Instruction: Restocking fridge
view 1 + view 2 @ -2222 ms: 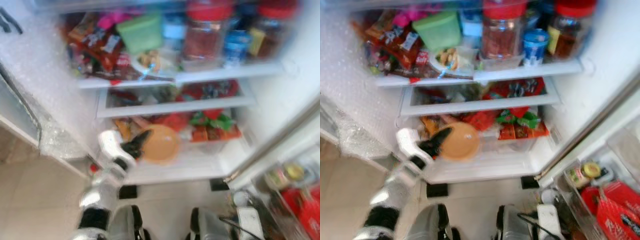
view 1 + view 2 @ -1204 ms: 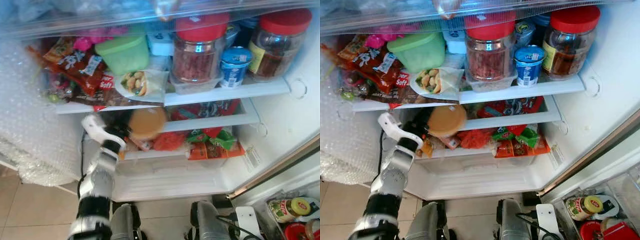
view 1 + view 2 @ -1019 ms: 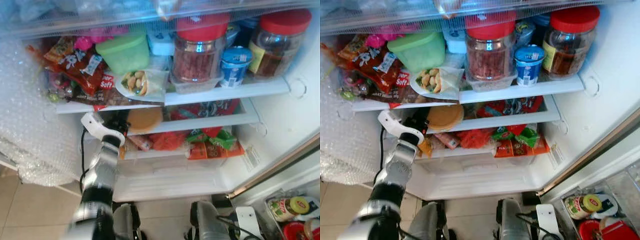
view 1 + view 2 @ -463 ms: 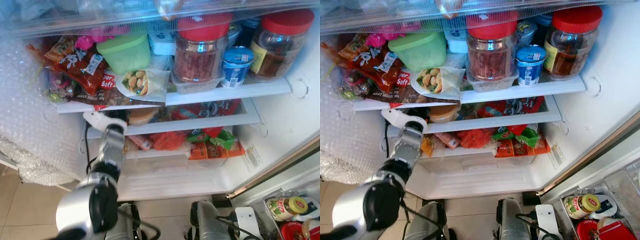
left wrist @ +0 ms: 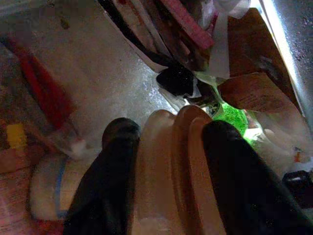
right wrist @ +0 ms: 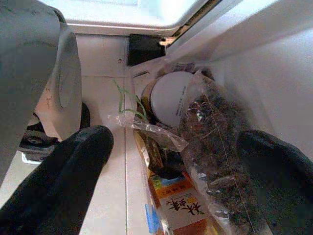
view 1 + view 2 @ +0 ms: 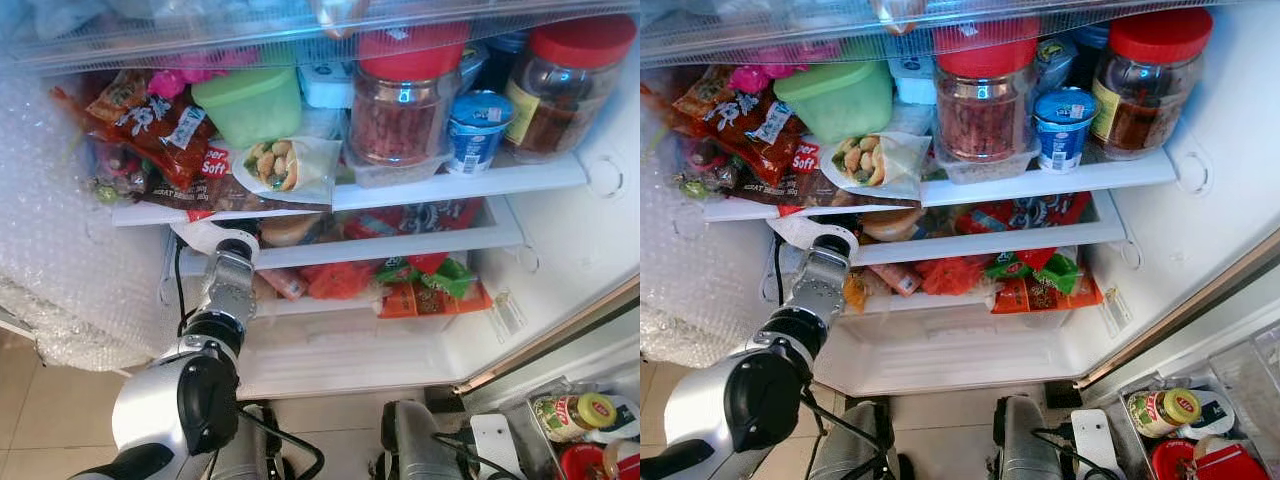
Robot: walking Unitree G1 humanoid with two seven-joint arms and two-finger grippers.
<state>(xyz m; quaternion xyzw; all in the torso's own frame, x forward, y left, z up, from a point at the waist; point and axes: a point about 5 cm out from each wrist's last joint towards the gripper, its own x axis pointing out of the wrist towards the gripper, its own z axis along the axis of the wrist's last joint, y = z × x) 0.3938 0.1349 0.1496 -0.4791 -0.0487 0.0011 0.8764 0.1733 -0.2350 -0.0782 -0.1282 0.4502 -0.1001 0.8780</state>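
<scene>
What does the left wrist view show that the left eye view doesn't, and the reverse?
Left wrist view: the left hand, its black fingers clamped on either side of the tan round container. Left eye view: on the upper shelf, a green tub, a red-lidded jar and a blue cup. Both: that tan container, in on the middle shelf.
</scene>
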